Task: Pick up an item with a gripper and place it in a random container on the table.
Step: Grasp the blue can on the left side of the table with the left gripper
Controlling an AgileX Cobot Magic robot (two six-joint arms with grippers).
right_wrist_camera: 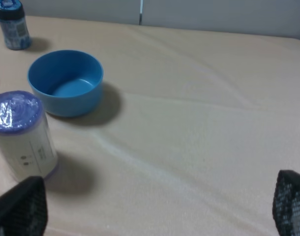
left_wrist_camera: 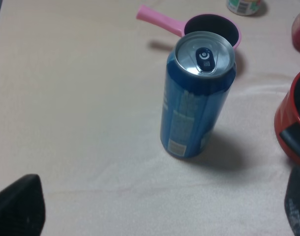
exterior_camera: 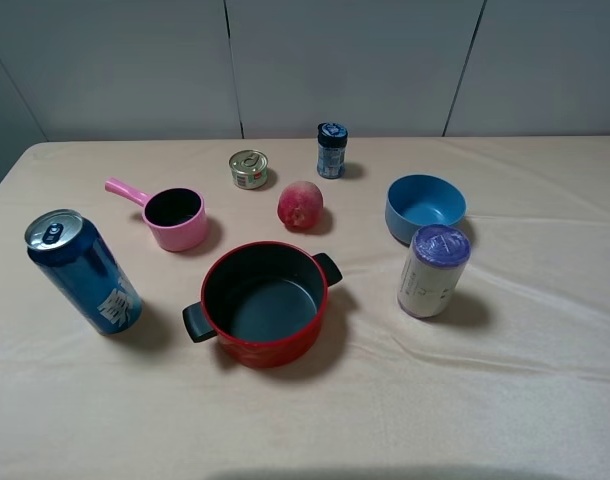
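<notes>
Looking at the item, a tall glossy blue drink can (exterior_camera: 83, 272), standing upright on the beige-clothed bench (exterior_camera: 505, 400), over on the left side of the high view. Sitting near the pink handled cup (exterior_camera: 175, 218) and the red pot (exterior_camera: 263, 303), but touching neither. Finding the container, a round light-blue bowl (exterior_camera: 425, 207), well apart on the right side, just behind a purple-topped white cylinder (exterior_camera: 433, 270).

Hovering with the left hand (left_wrist_camera: 160, 204) spread wide and gripping nothing, showing only dark fingertips (left_wrist_camera: 17, 209) at the lower corners of its wrist view, with the can lying ahead and roughly between them. Holding the right hand (right_wrist_camera: 155, 206) likewise spread and empty, facing the bowl and the cylinder.

Judging the can as stiff but thin-walled, probably denting under a hard squeeze if empty and weighing a good deal more if full. Not being able to tell which from here. Expecting the smooth painted wall to be slippery. Being tall and narrow, likely tipping if nudged by one finger ahead of the other.

Taking hold best across the middle of the body, below the silver rim, with fingers on opposite sides, closing evenly and only firmly enough to stop sliding. Keeping it upright while carrying.
</notes>
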